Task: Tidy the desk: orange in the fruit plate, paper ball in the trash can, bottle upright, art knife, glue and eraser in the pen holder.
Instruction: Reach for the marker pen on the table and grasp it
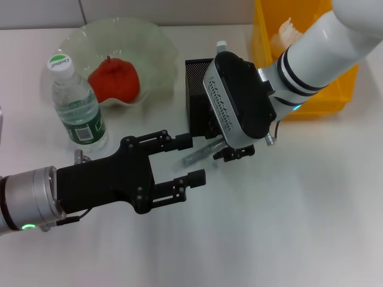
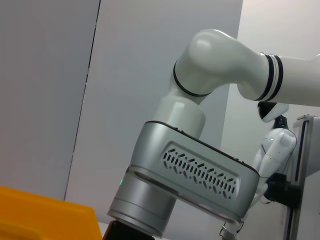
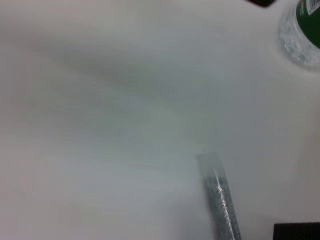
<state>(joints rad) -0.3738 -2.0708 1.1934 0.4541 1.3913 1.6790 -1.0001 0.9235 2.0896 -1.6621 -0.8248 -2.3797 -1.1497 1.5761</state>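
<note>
- The right gripper (image 1: 230, 153) hangs low over the white desk (image 1: 287, 227), just in front of the black pen holder (image 1: 198, 95).
- It is part open near one end of a thin silver stick, maybe the art knife (image 1: 200, 153). The stick slants away from the fingers, close to the desk.
- The left gripper (image 1: 191, 160) reaches in from the left, near the stick. Its two black fingers are spread wide with nothing between them.
- The bottle (image 1: 76, 104) stands upright with its white cap on.
- The red-orange fruit (image 1: 115, 79) sits in the clear fruit plate (image 1: 149, 42).
- A yellow bin (image 1: 272, 24) stands behind the right arm.
</note>
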